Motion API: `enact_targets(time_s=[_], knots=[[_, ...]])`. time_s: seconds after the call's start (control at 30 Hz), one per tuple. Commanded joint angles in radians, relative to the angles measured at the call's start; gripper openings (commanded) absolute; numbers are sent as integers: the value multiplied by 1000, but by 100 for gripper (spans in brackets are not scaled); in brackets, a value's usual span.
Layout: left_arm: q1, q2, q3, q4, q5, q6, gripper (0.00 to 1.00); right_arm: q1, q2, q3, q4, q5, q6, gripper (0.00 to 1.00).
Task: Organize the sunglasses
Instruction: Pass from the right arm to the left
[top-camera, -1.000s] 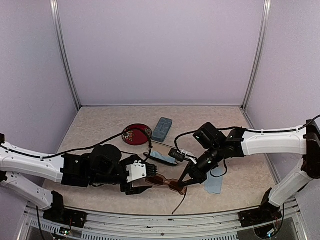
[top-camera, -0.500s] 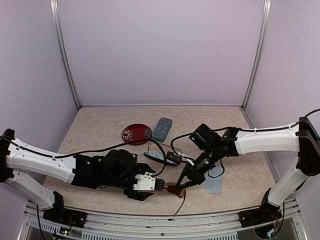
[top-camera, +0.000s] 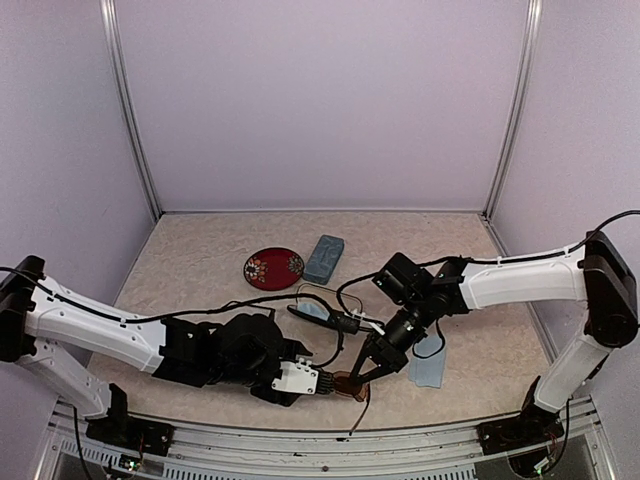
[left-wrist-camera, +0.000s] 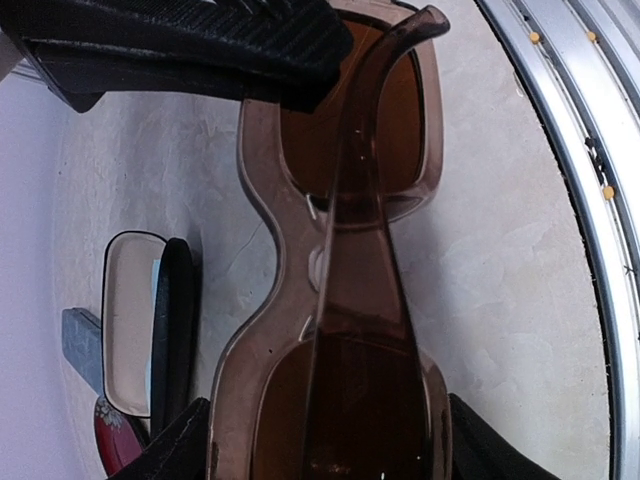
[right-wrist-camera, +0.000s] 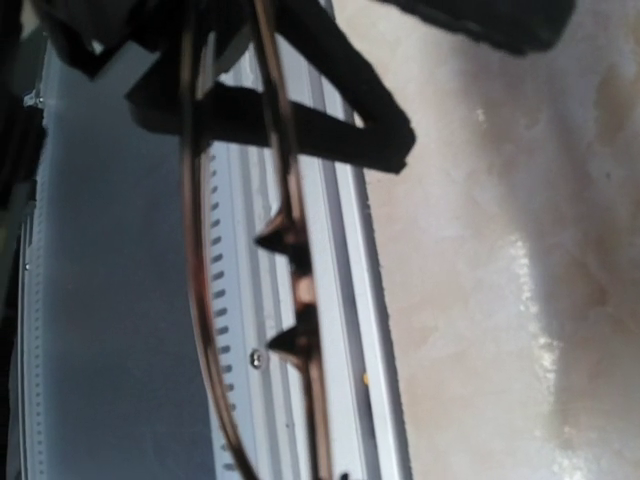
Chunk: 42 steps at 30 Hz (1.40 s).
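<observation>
The right hand (top-camera: 360, 373) is clenched on the thick reddish-brown sunglasses (left-wrist-camera: 340, 300). The left hand (top-camera: 328, 383) straddles them; I cannot tell whether it grips.

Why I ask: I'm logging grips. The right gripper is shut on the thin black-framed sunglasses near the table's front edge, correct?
One thing is wrong: the frame. The right gripper is shut on the thick reddish-brown sunglasses, not a thin black pair, near the front edge of the table. The left wrist view shows the brown frame up close.
</observation>
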Motion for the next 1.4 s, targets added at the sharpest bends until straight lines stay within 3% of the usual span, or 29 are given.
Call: enact_targets(time_s=[0.0, 0.3, 0.6, 0.93, 1.37], knots=[[-8, -10, -5, 63, -33, 15, 70, 9, 22, 24, -13, -28, -18, 0], [-21, -65, -46, 111, -17, 38, 70, 8, 30, 30, -20, -25, -19, 0], [-23, -77, -51, 105, -7, 28, 51, 8, 36, 37, -19, -25, -17, 0], [-29, -104, -69, 128, -7, -4, 35, 9, 41, 44, -22, -20, -10, 0], [-28, -124, -97, 136, -2, -60, 31, 2, 16, 49, 15, -9, 15, 37]])
